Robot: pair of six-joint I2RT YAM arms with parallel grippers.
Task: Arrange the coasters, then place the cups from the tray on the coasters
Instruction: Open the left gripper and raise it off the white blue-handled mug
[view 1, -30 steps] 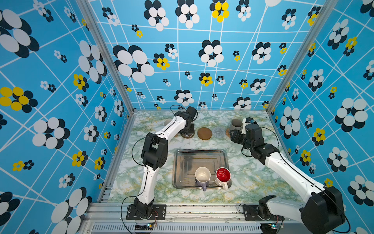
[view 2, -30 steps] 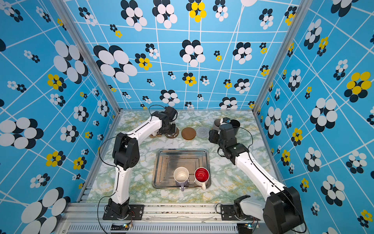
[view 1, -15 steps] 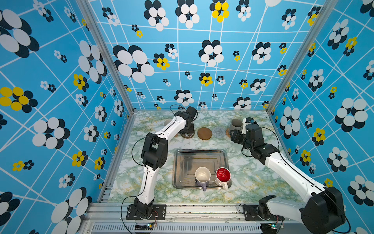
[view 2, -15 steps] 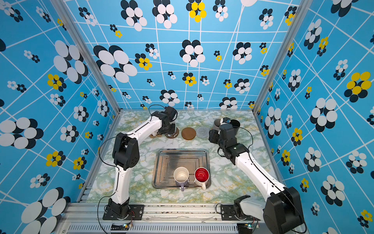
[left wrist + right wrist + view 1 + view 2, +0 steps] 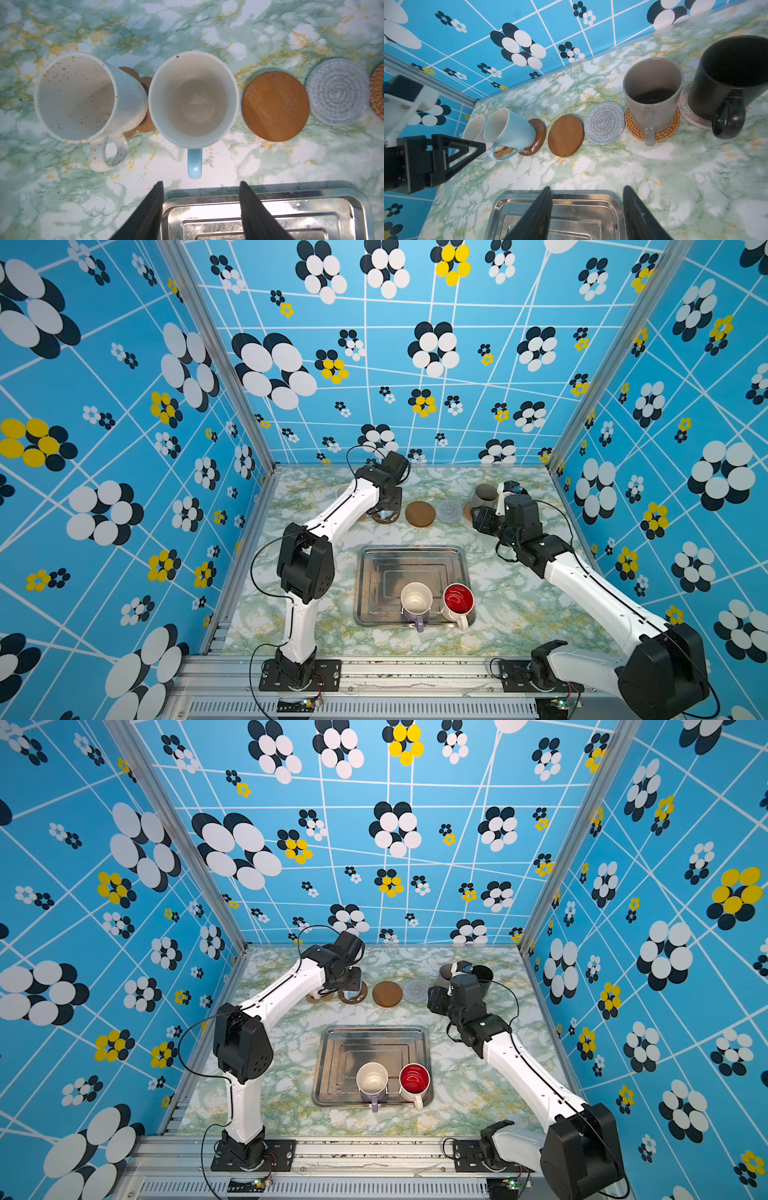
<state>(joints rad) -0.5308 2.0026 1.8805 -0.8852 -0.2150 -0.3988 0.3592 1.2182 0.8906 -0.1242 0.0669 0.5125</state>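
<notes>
Hovering empty, jaws parted, the left hand (image 5: 201, 183) had the light blue mug (image 5: 193, 97) upright just ahead of it. Behind both hands on the tray (image 5: 392, 572) stood the lilac mug (image 5: 415, 600), toward the left hand's side, and the red-lined mug (image 5: 458, 600), toward the right hand (image 5: 586, 188), also parted and empty.

The left arm (image 5: 305, 614) stands up from its base and bends at a big black elbow (image 5: 306, 568). From there its white part stretches far out toward the back. At the end, the left claw (image 5: 201, 183) points down. Its two black fingers (image 5: 149, 209) are spread apart and grip nothing.

The right arm (image 5: 594, 593) leans out long and slanted from its base. Its black wrist (image 5: 523, 531) bends at the end. The right claw (image 5: 587, 188) tips down at a slant. Its fingers (image 5: 639, 214) are spread apart too, with nothing between them. The left claw is well apart from the right claw, off to its left.
</notes>
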